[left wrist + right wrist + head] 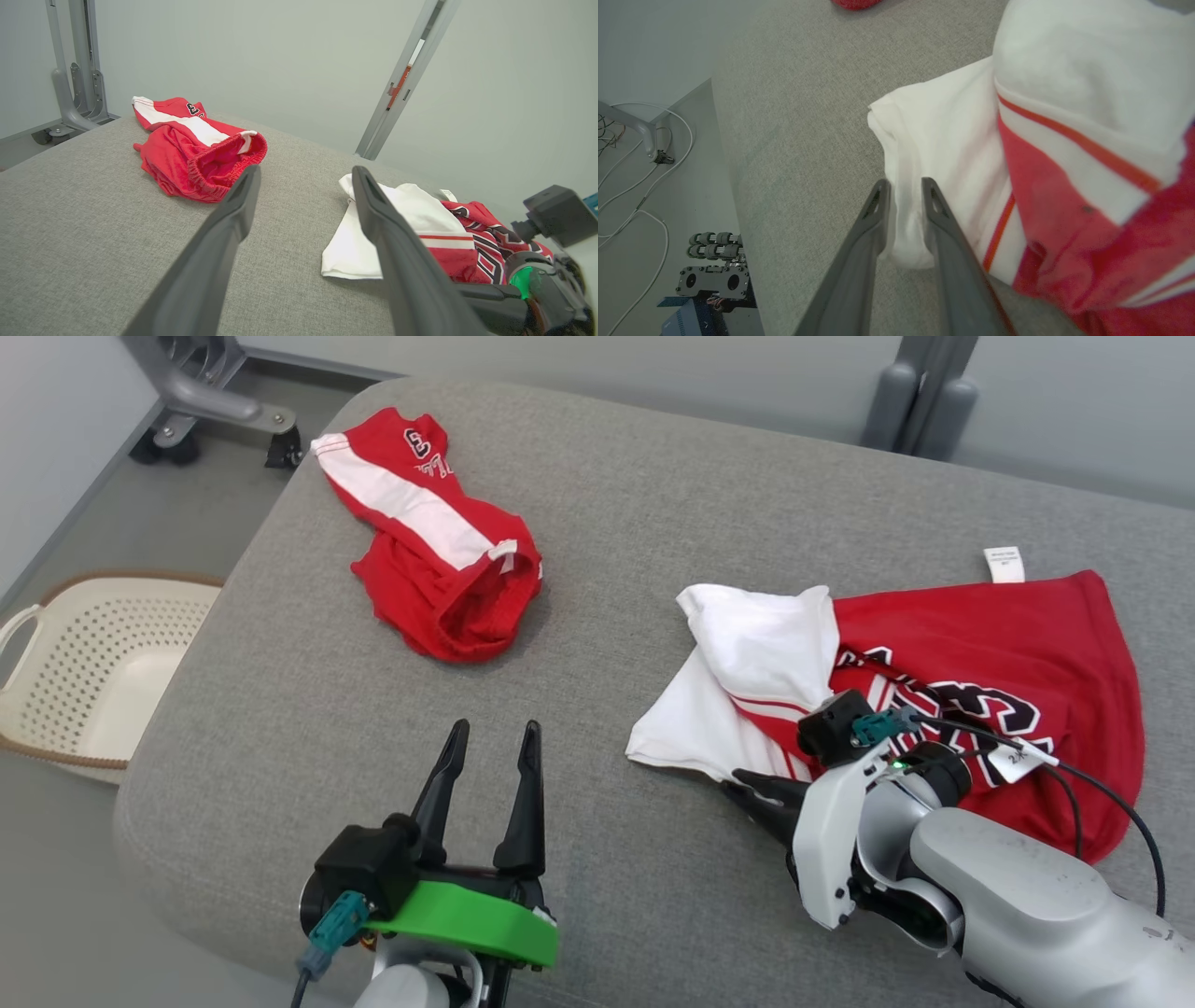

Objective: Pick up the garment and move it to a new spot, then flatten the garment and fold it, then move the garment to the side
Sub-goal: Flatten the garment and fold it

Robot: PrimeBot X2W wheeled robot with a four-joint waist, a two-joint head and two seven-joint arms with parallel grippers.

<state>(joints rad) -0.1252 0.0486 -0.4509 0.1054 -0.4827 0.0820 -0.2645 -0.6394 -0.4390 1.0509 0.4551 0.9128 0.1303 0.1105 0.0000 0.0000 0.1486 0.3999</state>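
The garment (1027,644) is a red and white jersey with black lettering, lying crumpled on the right half of the grey cushioned surface (653,504). Its white part (411,210) is folded over toward the left. My right gripper (738,789) lies low at the jersey's near left edge. In the right wrist view, the right gripper (903,186) is opening slightly around a fold of the white cloth (948,130). My left gripper (495,733) stands open near the front edge, left of the jersey, with nothing between its fingers (233,214).
Red shorts with a white stripe (439,551) lie bunched at the far left of the surface, also seen ahead of the left gripper (187,154). A pale laundry basket (93,663) sits on the floor to the left. A grey wheeled frame (205,401) stands beyond it.
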